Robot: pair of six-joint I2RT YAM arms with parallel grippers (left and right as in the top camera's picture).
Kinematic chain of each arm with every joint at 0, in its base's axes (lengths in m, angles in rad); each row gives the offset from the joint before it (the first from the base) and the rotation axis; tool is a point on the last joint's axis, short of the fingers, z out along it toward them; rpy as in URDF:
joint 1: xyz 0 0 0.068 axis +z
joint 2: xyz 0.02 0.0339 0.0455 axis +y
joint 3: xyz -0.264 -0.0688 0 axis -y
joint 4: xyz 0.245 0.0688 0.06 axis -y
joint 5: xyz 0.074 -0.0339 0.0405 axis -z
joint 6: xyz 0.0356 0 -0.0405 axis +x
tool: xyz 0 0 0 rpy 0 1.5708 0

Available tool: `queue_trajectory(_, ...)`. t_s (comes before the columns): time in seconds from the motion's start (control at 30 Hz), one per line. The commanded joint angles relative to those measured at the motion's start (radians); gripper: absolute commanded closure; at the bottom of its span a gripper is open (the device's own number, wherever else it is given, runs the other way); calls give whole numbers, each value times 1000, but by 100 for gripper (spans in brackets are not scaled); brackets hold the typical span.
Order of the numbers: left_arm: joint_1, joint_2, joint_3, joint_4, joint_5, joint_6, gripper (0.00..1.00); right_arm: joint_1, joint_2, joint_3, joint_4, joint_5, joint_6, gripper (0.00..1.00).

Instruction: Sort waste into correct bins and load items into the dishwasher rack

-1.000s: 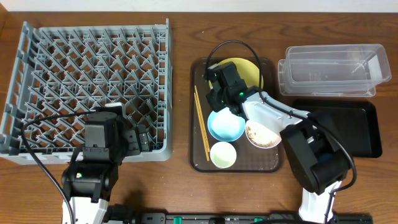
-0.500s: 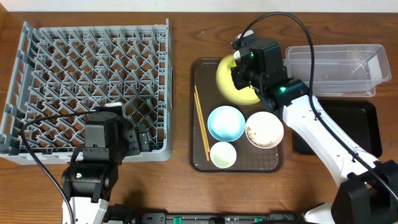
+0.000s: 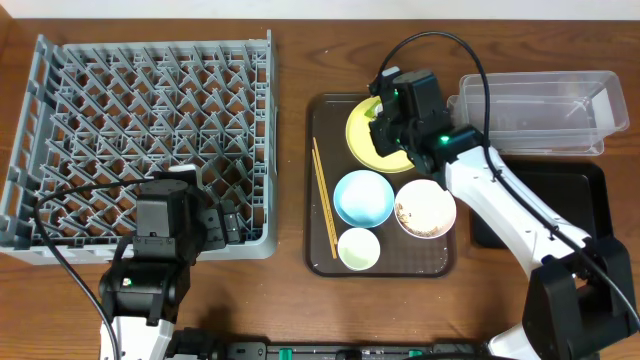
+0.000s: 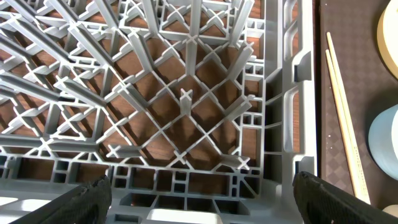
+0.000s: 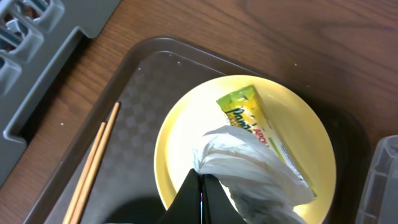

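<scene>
My right gripper (image 5: 200,178) is shut on a crumpled white napkin (image 5: 249,163) and holds it over the round yellow plate (image 5: 186,134). The yellow-green snack wrapper (image 5: 244,112) lies on that plate, partly under the napkin. In the overhead view the right gripper (image 3: 388,122) hangs over the plate (image 3: 362,140). The light-blue bowl (image 3: 363,198), the white bowl (image 3: 425,208) with food remains, the small white cup (image 3: 359,249) and the chopsticks (image 3: 322,200) sit on the brown tray (image 3: 322,115). My left gripper (image 4: 202,202) is open over the near edge of the grey rack (image 4: 186,99).
The clear tub (image 3: 540,110) stands at the back right with the black tray (image 3: 575,195) in front of it. The grey rack (image 3: 140,120) fills the left side. The right arm's cable loops above the brown tray.
My right gripper has moved from the tray's left-middle to above the yellow plate, first swinging right, then back a little. The left arm has not moved.
</scene>
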Motion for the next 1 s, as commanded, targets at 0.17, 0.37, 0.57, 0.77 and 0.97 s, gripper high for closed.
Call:
queue_trajectory(0.17, 6, 4, 21, 2, -5, -13, 5, -205, -131, 3, -1, 16, -5, 99)
queue_trajectory(0.37, 6, 4, 21, 2, -5, -13, 5, -359, -114, 2, -35, 20, -24, 98)
queue_trajectory(0.57, 6, 4, 21, 5, -5, -13, 5, -458, -22, 2, -30, 19, -27, 82)
queue_trajectory(0.77, 6, 4, 21, 5, -5, -13, 5, -485, -8, 5, -18, 7, -31, 46)
queue_trajectory(0.97, 6, 4, 21, 5, -5, -13, 5, -473, -41, 7, -17, -104, -31, 42)
